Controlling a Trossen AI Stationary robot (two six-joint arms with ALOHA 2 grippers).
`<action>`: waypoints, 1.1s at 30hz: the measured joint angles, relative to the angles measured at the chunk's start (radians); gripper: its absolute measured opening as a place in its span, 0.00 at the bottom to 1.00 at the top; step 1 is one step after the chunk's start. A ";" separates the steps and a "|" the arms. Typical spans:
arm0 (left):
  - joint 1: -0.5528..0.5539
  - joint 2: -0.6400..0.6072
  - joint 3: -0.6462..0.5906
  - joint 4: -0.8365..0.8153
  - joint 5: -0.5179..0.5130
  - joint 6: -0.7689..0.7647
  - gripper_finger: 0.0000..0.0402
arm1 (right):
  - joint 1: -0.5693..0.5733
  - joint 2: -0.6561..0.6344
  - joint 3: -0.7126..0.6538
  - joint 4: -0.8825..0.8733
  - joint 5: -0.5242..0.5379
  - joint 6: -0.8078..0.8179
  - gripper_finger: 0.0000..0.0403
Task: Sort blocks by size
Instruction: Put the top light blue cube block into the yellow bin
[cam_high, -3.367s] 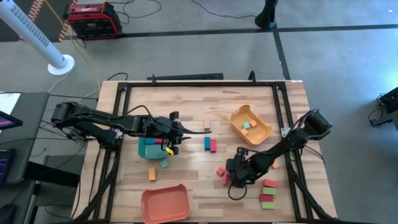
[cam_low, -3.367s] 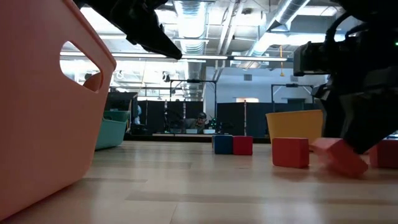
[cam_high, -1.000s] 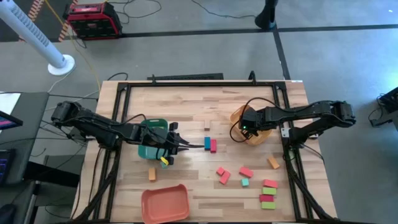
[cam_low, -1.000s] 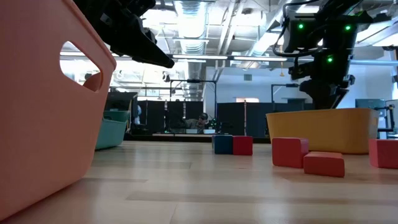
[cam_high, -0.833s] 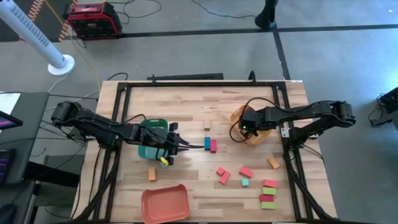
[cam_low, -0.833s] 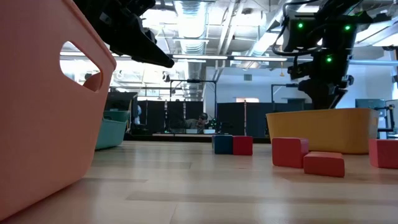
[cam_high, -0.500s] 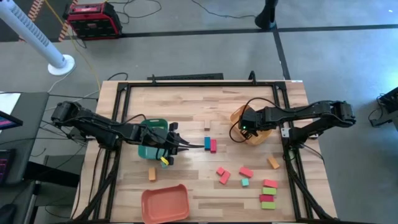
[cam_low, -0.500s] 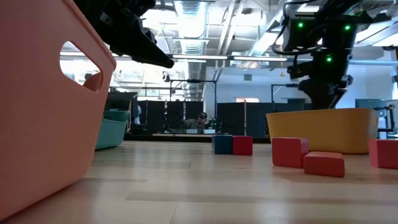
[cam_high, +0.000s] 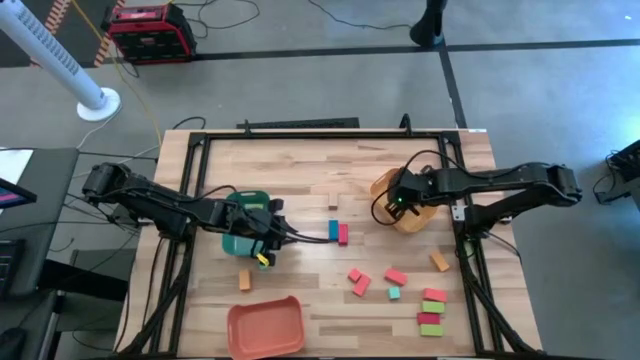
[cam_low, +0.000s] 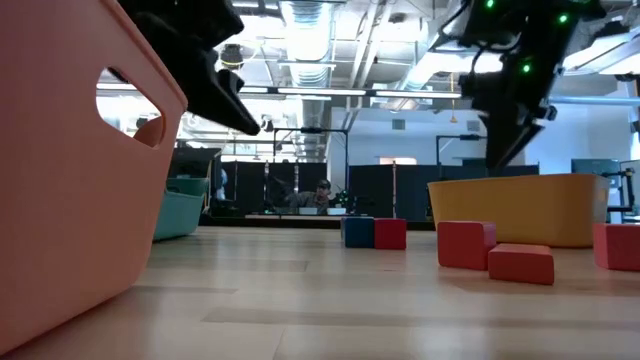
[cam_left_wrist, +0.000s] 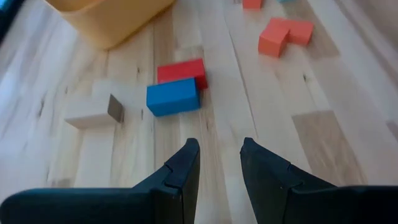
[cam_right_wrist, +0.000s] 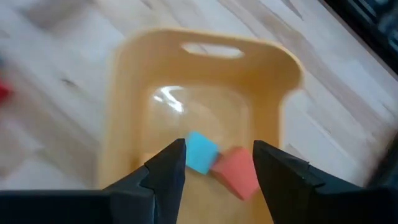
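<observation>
My left gripper (cam_high: 292, 238) is open and empty, low over the table beside the green tray (cam_high: 238, 243). Its fingers (cam_left_wrist: 219, 155) point at a blue block (cam_left_wrist: 173, 96) and a red block (cam_left_wrist: 181, 70) lying side by side on the table. My right gripper (cam_high: 398, 203) hangs open and empty over the yellow-orange tray (cam_right_wrist: 211, 37). A teal block (cam_right_wrist: 200, 151) and a salmon-red block (cam_right_wrist: 238, 170) lie on the tray's floor. Several more blocks, red, green, pink and orange (cam_high: 396, 276), lie loose at the near right.
A salmon-red tray (cam_high: 265, 327) stands at the near edge and fills the left of the low view (cam_low: 70, 200). An orange block (cam_high: 244, 279) lies near it. A small bare-wood piece (cam_left_wrist: 93, 109) sits beyond the blue block. A black frame (cam_high: 300, 135) borders the table.
My left gripper has come down a little and shifted slightly toward the table's near edge. My right gripper has risen a little above the yellow-orange tray. A red block that was tilted now lies flat on the table.
</observation>
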 joint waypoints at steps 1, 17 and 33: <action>-0.001 0.000 0.000 -0.015 0.000 0.000 0.27 | 0.010 -0.007 0.000 0.019 -0.001 -0.008 0.54; -0.104 0.000 0.000 -0.301 0.298 0.155 0.27 | 0.199 0.011 0.001 0.228 -0.009 -0.115 0.54; -0.219 0.000 0.000 -0.339 0.079 0.258 0.49 | 0.204 0.011 0.001 0.291 -0.009 -0.106 0.54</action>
